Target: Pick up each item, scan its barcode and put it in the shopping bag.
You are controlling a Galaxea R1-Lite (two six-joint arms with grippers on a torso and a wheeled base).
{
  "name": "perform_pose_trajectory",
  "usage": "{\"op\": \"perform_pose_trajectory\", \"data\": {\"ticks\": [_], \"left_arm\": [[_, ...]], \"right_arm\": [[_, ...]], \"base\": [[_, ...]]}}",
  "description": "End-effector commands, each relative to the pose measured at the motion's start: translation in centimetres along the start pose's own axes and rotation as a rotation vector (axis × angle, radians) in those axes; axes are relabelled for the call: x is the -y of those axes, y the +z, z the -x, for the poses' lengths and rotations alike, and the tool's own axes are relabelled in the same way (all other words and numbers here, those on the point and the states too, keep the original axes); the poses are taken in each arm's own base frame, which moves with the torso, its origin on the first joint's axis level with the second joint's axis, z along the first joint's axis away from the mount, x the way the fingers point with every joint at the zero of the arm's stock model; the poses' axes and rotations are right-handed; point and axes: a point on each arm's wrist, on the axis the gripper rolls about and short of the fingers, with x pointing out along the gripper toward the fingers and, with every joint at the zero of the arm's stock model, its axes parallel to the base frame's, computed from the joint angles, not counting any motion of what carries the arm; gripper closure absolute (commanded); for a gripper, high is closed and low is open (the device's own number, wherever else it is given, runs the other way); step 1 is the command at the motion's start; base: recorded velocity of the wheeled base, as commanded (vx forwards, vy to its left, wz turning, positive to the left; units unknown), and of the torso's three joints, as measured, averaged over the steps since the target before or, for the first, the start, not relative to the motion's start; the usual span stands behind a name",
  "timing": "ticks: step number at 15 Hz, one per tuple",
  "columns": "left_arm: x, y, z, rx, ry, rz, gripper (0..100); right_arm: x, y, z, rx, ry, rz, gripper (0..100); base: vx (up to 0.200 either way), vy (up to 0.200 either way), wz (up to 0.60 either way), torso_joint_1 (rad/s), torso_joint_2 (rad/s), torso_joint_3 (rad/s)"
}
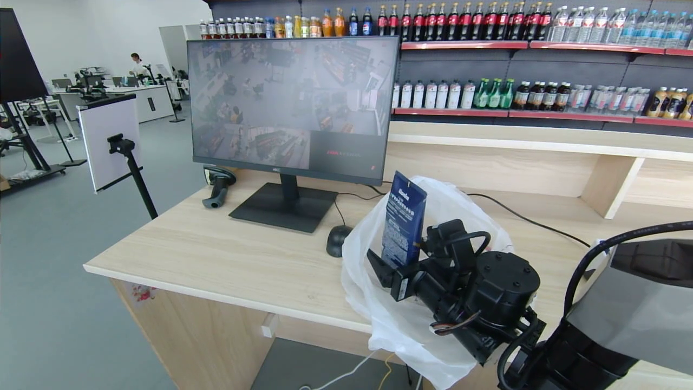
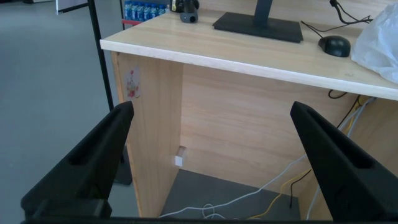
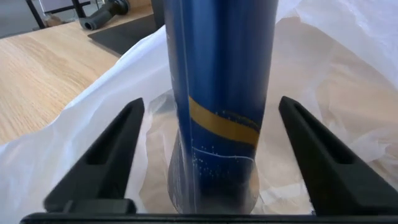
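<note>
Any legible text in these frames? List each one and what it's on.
Nothing can be read with confidence.
On the blue tube: white print at the top and down the body, too blurred.
On the monitor: red wording in the screen's lower right corner and a small mark on the bezel, too small.
On the shelf bottles: labels too small.
On the sticker on the desk side: blurred.

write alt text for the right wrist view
A blue tube stands upright inside the white shopping bag, centred in the open right gripper without touching it. Pale wooden counter lies beyond the bag.
</note>
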Motion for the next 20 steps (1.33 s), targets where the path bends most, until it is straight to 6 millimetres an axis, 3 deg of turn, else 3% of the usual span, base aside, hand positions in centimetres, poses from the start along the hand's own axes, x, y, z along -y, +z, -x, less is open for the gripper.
{"op": "perform_pose_trajectory", "data": {"ticks": [1,4,7,11,13,17,20], "left_arm": [[0.0,0.0,0.0,-0.002,0.003,0.003,0],[0.0,0.0,0.0,-0.002,0.003,0.003,0],[0.0,0.0,0.0,-0.002,0.003,0.001,0],[0.0,0.0,0.0,-0.003,0.003,0.001,0],[0.0,0.0,0.0,-0.003,0.003,0.001,0],[0.0,0.0,0.0,-0.003,0.003,0.003,0],[0.0,0.0,0.0,-0.003,0.003,0.003,0]], "right_arm": [[0.1,0.6,0.2,0.019,0.000,-0.006,0],[0.2,0.9,0.8,0.017,0.000,-0.005,0],[1.7,2.4,1.2,0.058,-0.042,-0.020,0],[2.2,4.5,3.0,0.104,-0.046,-0.040,0],[2.5,5.7,5.3,0.117,-0.040,-0.035,0],[3.0,7.2,7.9,0.153,-0.040,-0.043,0],[3.1,7.7,8.5,0.170,-0.040,-0.050,0]], "base": [[0.000,0.000,0.00,0.000,0.00,0.000],[0.000,0.000,0.00,0.000,0.00,0.000],[0.000,0.000,0.00,0.000,0.00,0.000],[0.000,0.000,0.00,0.000,0.00,0.000],[0.000,0.000,0.00,0.000,0.00,0.000],[0.000,0.000,0.00,0.000,0.00,0.000],[-0.200,0.000,0.00,0.007,0.00,0.002]]}}
